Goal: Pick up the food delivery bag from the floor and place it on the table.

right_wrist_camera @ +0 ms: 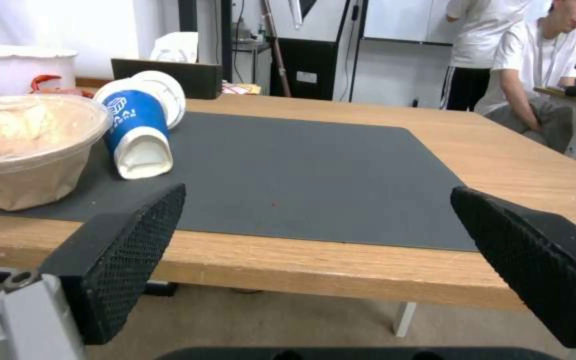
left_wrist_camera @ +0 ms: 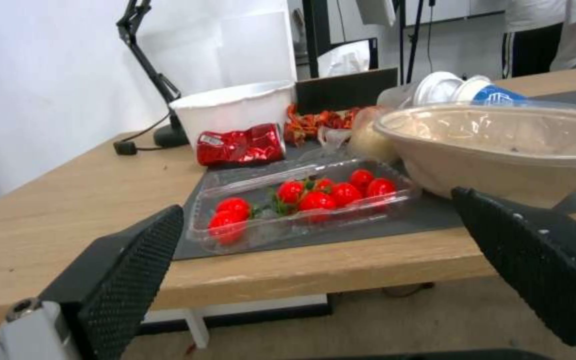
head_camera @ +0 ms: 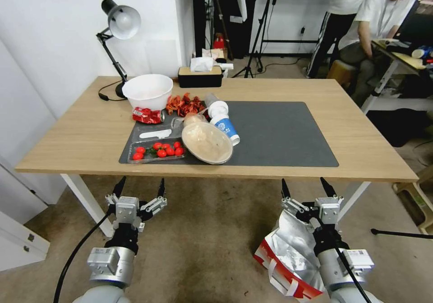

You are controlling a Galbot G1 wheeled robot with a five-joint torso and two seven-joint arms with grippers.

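Both arms held low in front of the surface (head_camera: 90,131), forearms pointing at its near edge. Left claw (head_camera: 139,188) fingers spread apart, nothing held. Right claw (head_camera: 305,187) likewise apart and empty. Food delivery bag (head_camera: 288,253) lies on the floor (head_camera: 203,244) under the right arm, foil lining up. Left wrist view: tomato tray (left_wrist_camera: 301,202). Right wrist view: blue cup (right_wrist_camera: 135,135) tipped on the grey mat (right_wrist_camera: 301,175).

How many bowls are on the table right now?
2. A white bowl stands beside the lamp on the table. A tan covered bowl sits on the grey mat, beside the tomato tray.
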